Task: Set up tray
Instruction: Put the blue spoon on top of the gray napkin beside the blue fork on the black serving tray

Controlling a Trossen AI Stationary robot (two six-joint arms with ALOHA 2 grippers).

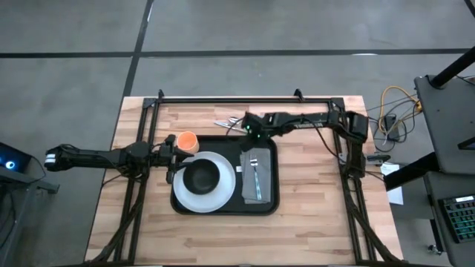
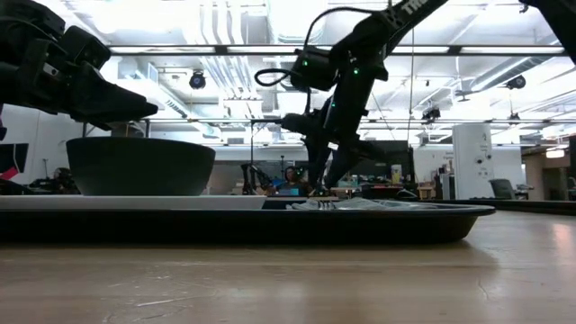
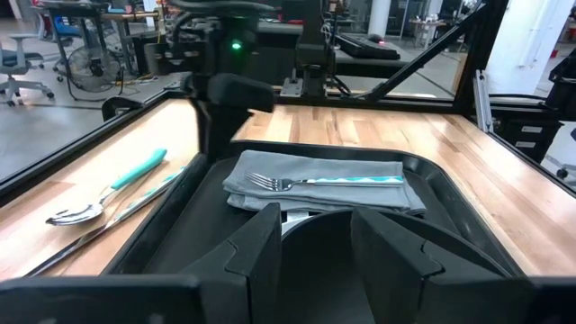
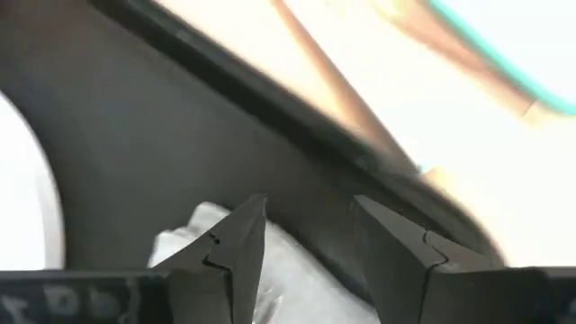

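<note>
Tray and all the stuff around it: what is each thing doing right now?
tray: flat on the table, loaded.
white plate: lying in the tray.
black bowl: upright on the plate.
napkin: folded, in the tray.
fork: lying on the napkin.
spoon: on the table, outside the tray.
orange cup: in the tray beside the plate.
right claw: open, above the napkin.
left claw: open, empty.

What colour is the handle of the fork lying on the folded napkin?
Teal, on the metal fork lying across the grey folded cloth napkin. The left wrist view shows it best.
</note>
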